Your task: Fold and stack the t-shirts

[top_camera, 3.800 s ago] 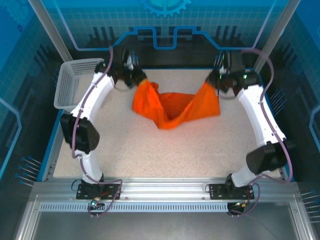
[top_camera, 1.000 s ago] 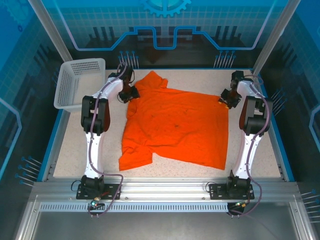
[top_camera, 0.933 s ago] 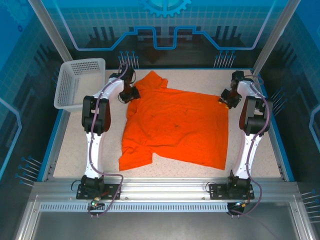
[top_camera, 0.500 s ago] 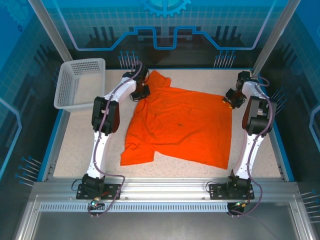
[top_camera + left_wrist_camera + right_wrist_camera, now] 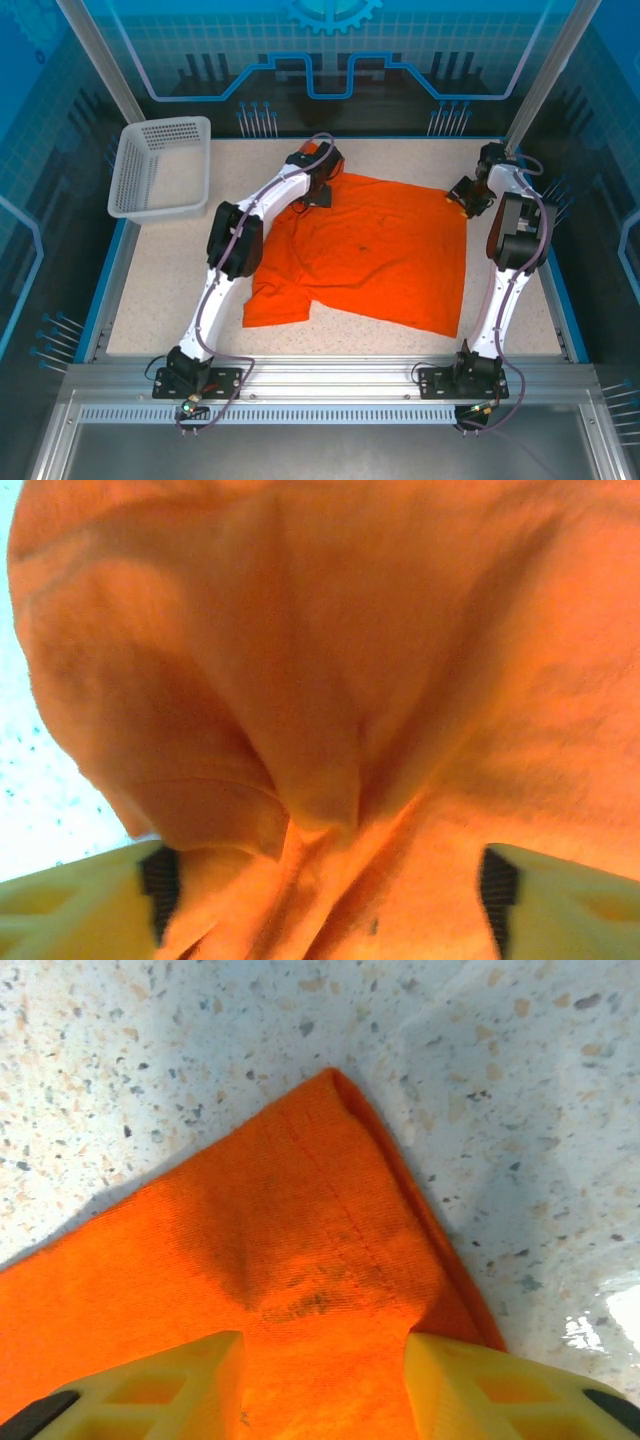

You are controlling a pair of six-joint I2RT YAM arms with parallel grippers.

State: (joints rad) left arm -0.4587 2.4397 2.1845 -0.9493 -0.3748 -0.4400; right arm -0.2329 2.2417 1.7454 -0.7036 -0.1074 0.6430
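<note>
Where the table [image 5: 150, 290] reaches its far left corner, a white plastic basket [image 5: 160, 168] sits well apart from the cloth. To its right, the left hand [image 5: 318, 192] reaches across to the far left edge of the orange t-shirt [image 5: 370, 255] and hangs right over it. In the left wrist view its two fingers [image 5: 160, 880] stand wide apart at either side, with loose, bunched folds of orange fabric between them, and neither finger presses on the cloth. The t-shirt lies spread mostly flat on the middle of the table, between the two arms. One short sleeve sticks out at the near left and a straight edge runs down the right side. At its far right corner the right hand [image 5: 463, 194] sits low over the fabric. The right wrist view shows the hemmed corner flat on the speckled surface, with the yellow fingers [image 5: 180, 1380] partly apart on either side of it. A small crease marks the cloth just ahead of them, and they do not pinch it.
</note>
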